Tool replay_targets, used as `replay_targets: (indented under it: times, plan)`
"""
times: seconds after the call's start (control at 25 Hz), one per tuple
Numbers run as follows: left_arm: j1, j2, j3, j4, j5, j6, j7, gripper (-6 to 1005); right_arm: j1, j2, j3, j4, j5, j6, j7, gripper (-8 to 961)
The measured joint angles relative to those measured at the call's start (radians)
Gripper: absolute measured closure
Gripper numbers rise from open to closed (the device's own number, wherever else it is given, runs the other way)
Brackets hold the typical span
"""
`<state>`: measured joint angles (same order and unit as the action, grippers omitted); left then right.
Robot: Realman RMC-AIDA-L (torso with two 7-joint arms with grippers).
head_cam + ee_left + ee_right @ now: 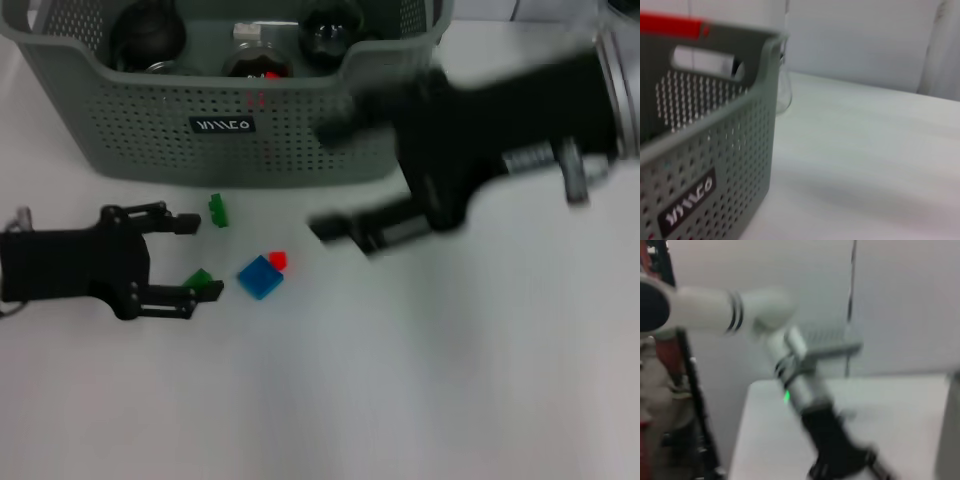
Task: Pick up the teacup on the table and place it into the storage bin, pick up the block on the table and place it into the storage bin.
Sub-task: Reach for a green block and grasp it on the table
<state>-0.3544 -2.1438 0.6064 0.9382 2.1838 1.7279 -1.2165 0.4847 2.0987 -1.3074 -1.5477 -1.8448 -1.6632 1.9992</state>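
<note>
- Grey-green storage bin (240, 130) stands at the table's far edge; I see the blue block (261, 276) lying before it.
- My left gripper (196, 257), fingers spread, hovers near the block, likely ready to grasp.
- My right gripper (335, 180) hangs spread and empty near the bin's front.

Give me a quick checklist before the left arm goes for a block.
1. Left end effector open: ok; its fingers stand apart, low over the white table.
2. Small green block in reach: ok; it lies by one fingertip.
3. Other blocks apart from the grasp: ok; the blue square block with the small red block and the second green block lie nearby.
4. Right end effector out of the way: not ok; it hangs before the grey-green perforated plastic storage bin, blurred.
5. Room in the bin: cannot tell; dark round items already sit inside.
</note>
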Motion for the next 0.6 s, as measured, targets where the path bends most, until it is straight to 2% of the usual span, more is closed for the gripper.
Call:
replay_targets:
  times: [0.12, 0.2, 0.36, 0.44, 0.6]
  plan:
    - [-0.005, -0.014, 0.032, 0.150, 0.021, 0.050, -0.105, 141, -0.032, -0.004, 0.029, 0.123, -0.031, -0.036, -0.017, 105]
    - [-0.009, -0.023, 0.085, 0.235, 0.042, 0.057, -0.169, 142, -0.034, -0.008, 0.064, 0.204, -0.081, -0.047, -0.022, 106]
    - [-0.015, -0.027, 0.259, 0.405, 0.136, 0.042, -0.355, 144, -0.025, -0.013, 0.178, 0.341, -0.174, -0.078, -0.055, 109]
    - [-0.026, -0.028, 0.363, 0.502, 0.231, 0.034, -0.489, 144, -0.026, -0.014, 0.195, 0.350, -0.179, -0.079, -0.063, 111]
    - [-0.065, -0.029, 0.520, 0.616, 0.383, 0.038, -0.763, 145, -0.033, -0.015, 0.230, 0.377, -0.190, -0.081, -0.075, 113]
